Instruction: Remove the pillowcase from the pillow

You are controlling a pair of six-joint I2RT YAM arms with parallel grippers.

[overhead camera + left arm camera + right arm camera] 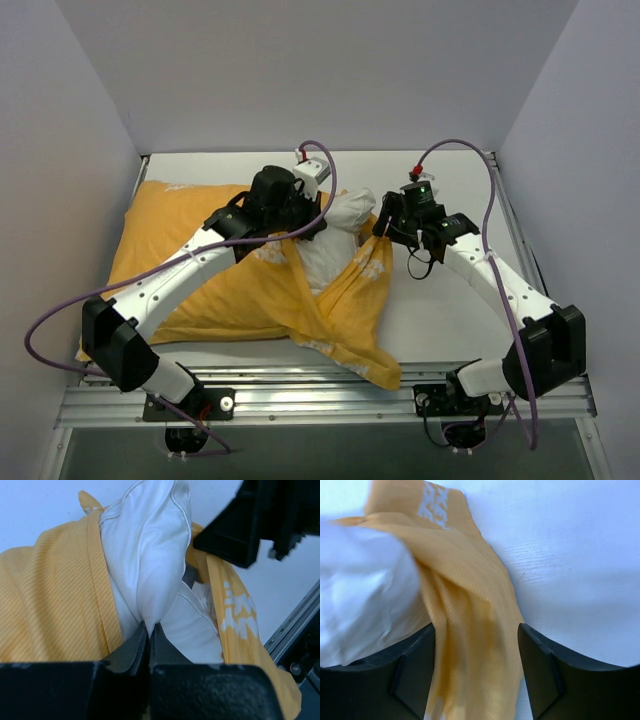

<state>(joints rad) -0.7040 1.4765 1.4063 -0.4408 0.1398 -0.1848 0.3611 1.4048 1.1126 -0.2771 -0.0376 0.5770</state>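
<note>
While the top view hides the left grip, my left wrist view shows the left pincer [149, 630] clenched on the pillow [150, 555]. The right pincer [476, 650] stands released, with a pillowcase [465, 610] strip between its jaws, over the tabletop [570, 555].

The top view looks down from above and behind the arms over the whole table [440, 310]. Both wrist views sit close, facing the white pillow [150, 555] and yellow pillowcase [465, 595], which both show.
</note>
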